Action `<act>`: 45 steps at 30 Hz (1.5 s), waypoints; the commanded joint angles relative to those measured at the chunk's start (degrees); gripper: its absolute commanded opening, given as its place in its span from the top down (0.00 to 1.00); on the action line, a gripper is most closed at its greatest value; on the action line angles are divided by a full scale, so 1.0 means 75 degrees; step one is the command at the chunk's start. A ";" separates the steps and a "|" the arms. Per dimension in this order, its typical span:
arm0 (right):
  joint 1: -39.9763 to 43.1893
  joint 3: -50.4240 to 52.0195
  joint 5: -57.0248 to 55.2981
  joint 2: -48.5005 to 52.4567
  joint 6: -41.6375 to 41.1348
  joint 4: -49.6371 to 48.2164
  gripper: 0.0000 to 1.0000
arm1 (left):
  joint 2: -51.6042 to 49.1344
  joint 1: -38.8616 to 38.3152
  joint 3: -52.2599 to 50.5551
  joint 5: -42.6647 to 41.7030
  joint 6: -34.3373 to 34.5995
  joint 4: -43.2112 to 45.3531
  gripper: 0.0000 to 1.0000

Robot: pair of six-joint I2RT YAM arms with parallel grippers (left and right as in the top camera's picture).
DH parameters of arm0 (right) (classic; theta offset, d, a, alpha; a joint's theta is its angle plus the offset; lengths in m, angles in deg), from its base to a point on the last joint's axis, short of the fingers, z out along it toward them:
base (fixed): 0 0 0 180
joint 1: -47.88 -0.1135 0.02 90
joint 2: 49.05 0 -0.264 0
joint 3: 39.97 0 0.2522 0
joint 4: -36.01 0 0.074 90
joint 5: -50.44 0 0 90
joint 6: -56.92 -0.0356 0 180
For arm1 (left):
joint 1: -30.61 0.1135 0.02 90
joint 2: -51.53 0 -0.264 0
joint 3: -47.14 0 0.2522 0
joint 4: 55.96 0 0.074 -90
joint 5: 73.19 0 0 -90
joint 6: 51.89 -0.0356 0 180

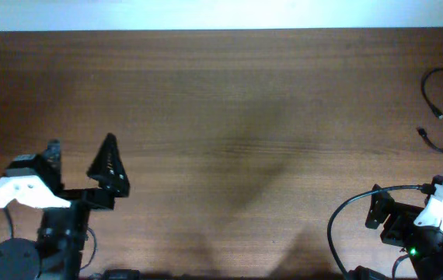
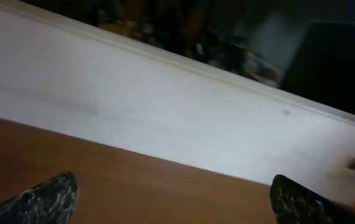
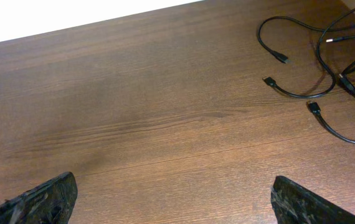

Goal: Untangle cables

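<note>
From where I stand, the right gripper (image 3: 174,202) has its two black fingers spread wide at the bottom corners of its wrist view, with nothing between them but bare wood. The left gripper (image 1: 81,159) is the same, parted and empty. It sits at the lower left of the overhead view and points toward the far edge of the table (image 1: 221,93). Neither one touches anything.

The cables (image 3: 319,62) lie at the upper right of the right wrist view and hard against the right edge of the overhead view. That puts them ahead of the right arm and well apart from the left. They are thin black cords in loose, overlapping curves. Some run out of frame, so I cannot tell how many there are or how tightly they cross. A few small plug ends (image 3: 269,81) lie free on the left side of the heap.

I'd judge these cords light and limp, likely to slide on the smooth wood and drag their neighbours along. A strand lying flat is hard to pinch. The plug ends look stiffer and thicker, so one of those free tips seems the best place to grip. The bunch would need holding down while it is drawn out.
</note>
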 commanded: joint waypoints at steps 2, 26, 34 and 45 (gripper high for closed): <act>-0.0044 -0.0015 -0.0070 0.0012 0.0020 -0.0006 0.01 | 0.0405 0.0956 -0.0682 0.0851 -0.0265 0.0670 0.01; -0.0044 -0.0015 -0.0070 0.0012 0.0020 -0.0006 0.01 | 0.3392 0.0510 -0.8023 -0.1119 -0.3885 0.7775 0.01; -0.0044 -0.0015 -0.0070 0.0012 0.0020 -0.0006 0.01 | 0.3395 0.0318 -0.8023 -0.0845 -0.4855 0.4540 0.01; -0.0044 -0.0015 -0.0070 0.0012 0.0020 -0.0006 0.01 | 0.3395 0.0318 -0.8023 0.0114 -0.3287 0.3599 0.01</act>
